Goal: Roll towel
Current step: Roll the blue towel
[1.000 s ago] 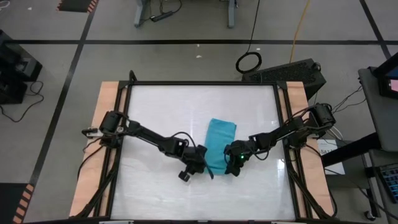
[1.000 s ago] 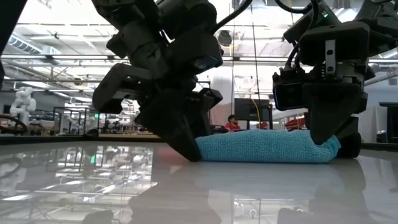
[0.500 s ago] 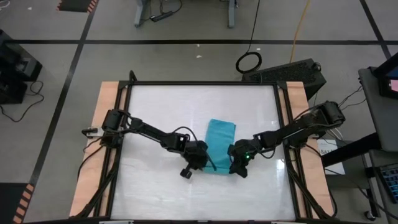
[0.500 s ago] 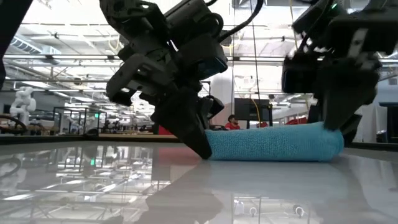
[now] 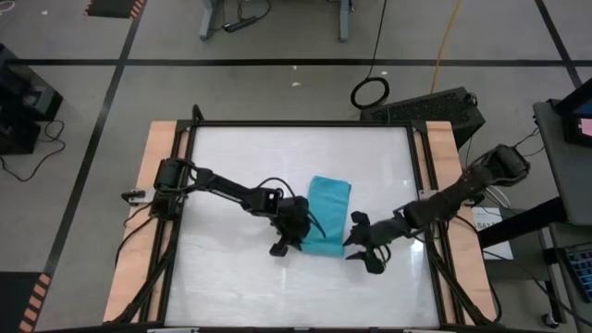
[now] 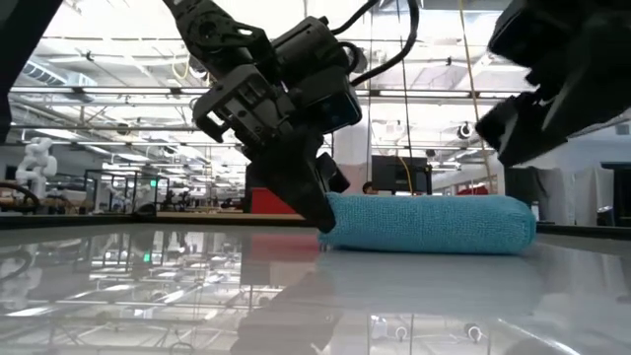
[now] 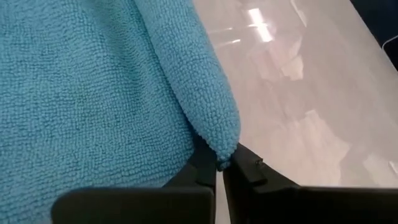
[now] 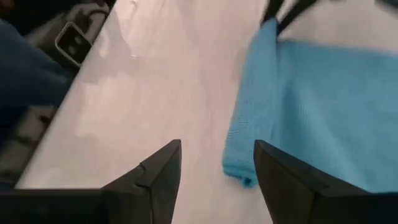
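Towel (image 5: 326, 215) partly rolled on table (image 5: 231, 166), left tool (image 5: 294, 242) pinching its corner, right tool (image 5: 363, 248) released beside it.

Towel (image 5: 326, 216): plain turquoise-blue, looped weave, no pattern. Counter (image 5: 240, 166): glossy white top, black frame, pale wood strips along both sides. Both arms black; left fingers (image 7: 205, 167) and right fingers (image 8: 158, 174) black too. Floor (image 5: 277, 83): grey, crossed by black lines. Cable (image 5: 450, 37) on floor: yellow.
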Robot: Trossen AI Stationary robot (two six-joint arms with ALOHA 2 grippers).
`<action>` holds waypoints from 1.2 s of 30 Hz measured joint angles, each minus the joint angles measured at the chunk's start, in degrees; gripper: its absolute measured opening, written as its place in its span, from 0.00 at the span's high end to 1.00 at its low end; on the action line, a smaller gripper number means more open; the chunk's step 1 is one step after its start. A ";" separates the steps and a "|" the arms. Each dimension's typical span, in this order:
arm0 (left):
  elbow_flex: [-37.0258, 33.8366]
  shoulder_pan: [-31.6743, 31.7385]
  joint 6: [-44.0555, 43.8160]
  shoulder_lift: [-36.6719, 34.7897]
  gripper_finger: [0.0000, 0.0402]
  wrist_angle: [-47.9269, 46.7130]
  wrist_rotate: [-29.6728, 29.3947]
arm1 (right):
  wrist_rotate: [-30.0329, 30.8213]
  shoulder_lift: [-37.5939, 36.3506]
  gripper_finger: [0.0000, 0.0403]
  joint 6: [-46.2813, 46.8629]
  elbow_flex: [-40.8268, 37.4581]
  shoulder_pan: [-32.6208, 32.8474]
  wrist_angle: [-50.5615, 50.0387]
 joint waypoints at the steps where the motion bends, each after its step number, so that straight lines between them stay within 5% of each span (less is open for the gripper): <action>1: 0.00 0.10 -0.60 0.00 0.98 0.01 0.08 | 1.98 0.20 0.53 -2.03 -0.02 1.19 0.53; 7: 0.00 0.68 -3.31 2.56 0.98 0.47 5.42 | 11.60 4.70 0.53 -5.82 0.43 5.54 1.53; 20: 0.22 1.70 -7.44 4.92 0.98 3.97 10.61 | 21.46 15.56 0.53 -15.26 10.12 9.19 -1.03; 36: 0.15 4.70 -11.45 5.01 0.98 4.67 14.00 | 21.66 15.65 0.53 -15.19 10.12 9.90 -4.84</action>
